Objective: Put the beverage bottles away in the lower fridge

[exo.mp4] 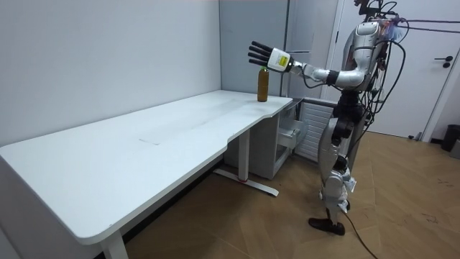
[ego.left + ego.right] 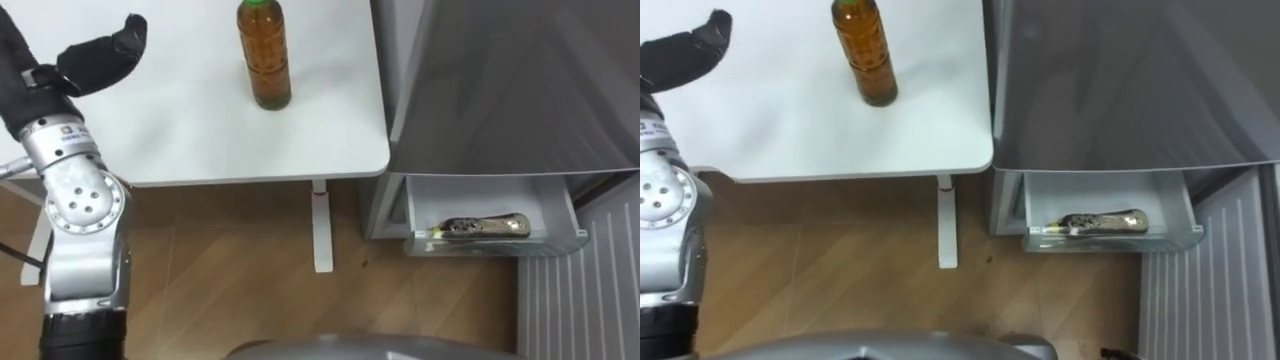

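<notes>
Hovering empty and spread wide, left of the bottle (image 2: 265, 60), the left hand (image 2: 97, 52) could knock it over by closing off-centre.

A bottle (image 2: 264, 55) stands on the table (image 2: 190, 140), left of the fridge (image 2: 510, 90), whose drawer (image 2: 495, 200) holds another drink (image 2: 485, 227).

Left of the standing bottle (image 2: 265, 60): a wide stretch of bare counter (image 2: 190, 130) is left open; above it the left hand (image 2: 95, 55) is held, fingers (image 2: 122, 40) extended, apart from the bottle.
Near side of the bottle: bare counter up to the edge.
Right of the bottle: a narrow strip of counter, then passage is blocked by the grey fridge (image 2: 500, 80) wall.
Below and right of the bottle: the open lower bin (image 2: 495, 243) is partly taken up by a lying bottle (image 2: 485, 227).
Under the bottle: the counter leg (image 2: 321, 225) is set near the fridge corner.
</notes>
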